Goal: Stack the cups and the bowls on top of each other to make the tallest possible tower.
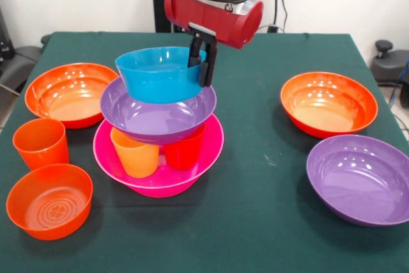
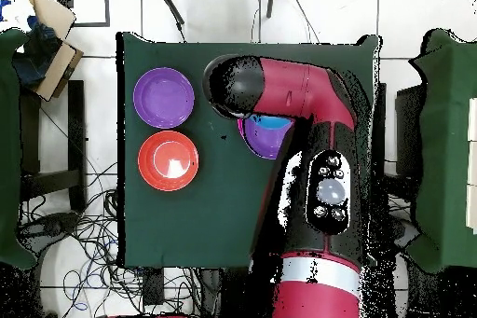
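Blue bowl above the tower has its rim pinched in the closed pincer.

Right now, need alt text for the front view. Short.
A red robot arm's claw grips the rim of a blue bowl above a tower: a purple bowl resting on two cups inside a pink bowl. Loose on the green table lie three orange bowls, an orange cup and another purple bowl.
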Robot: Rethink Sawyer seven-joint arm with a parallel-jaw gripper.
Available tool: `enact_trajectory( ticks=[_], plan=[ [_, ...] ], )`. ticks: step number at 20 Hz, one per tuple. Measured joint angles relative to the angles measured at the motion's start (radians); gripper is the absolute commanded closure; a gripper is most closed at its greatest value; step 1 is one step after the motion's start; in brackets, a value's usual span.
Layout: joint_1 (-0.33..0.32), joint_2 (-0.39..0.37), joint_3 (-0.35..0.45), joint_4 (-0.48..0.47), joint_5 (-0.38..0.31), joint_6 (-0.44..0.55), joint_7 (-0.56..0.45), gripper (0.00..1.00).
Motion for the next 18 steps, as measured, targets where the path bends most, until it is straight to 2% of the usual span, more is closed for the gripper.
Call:
enact_trajectory(
  ticks=[18],
  plan=[
    [0.000,-0.006,0.000,0.143,0.003,-0.132,0.000,1.00]
  ],
)
